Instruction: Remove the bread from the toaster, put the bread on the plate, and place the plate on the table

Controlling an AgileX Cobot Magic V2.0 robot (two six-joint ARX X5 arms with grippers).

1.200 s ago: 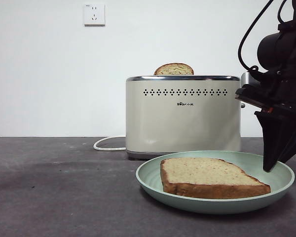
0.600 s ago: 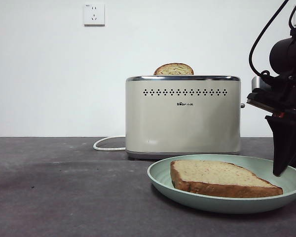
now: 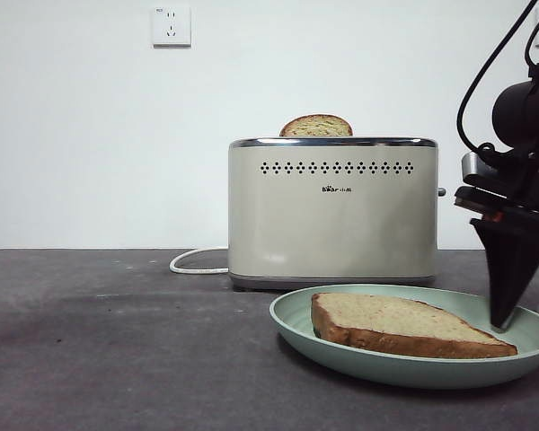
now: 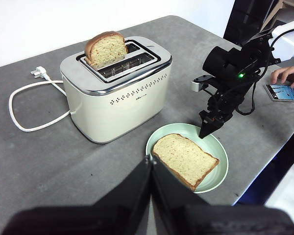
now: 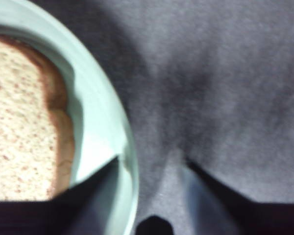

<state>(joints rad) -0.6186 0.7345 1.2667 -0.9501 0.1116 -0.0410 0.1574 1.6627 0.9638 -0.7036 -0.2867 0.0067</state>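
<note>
The grey, scuffed table (image 3: 117, 359) meets a plain white wall with a socket (image 3: 172, 25) at upper left. Lower right, the bread (image 3: 404, 325) lies flat on the plate (image 3: 296, 316), before the toaster (image 3: 332, 211) holding a second slice (image 3: 316, 126). The right tool (image 5: 149, 164) straddles the plate's rim, spread; the left tool (image 4: 151, 164) hovers, pressed together.

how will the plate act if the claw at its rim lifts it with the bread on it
The plate looks rigid and light. Held at one rim by the right claw, it would probably tilt. The bread lies loose on the matte surface and might slide.
</note>
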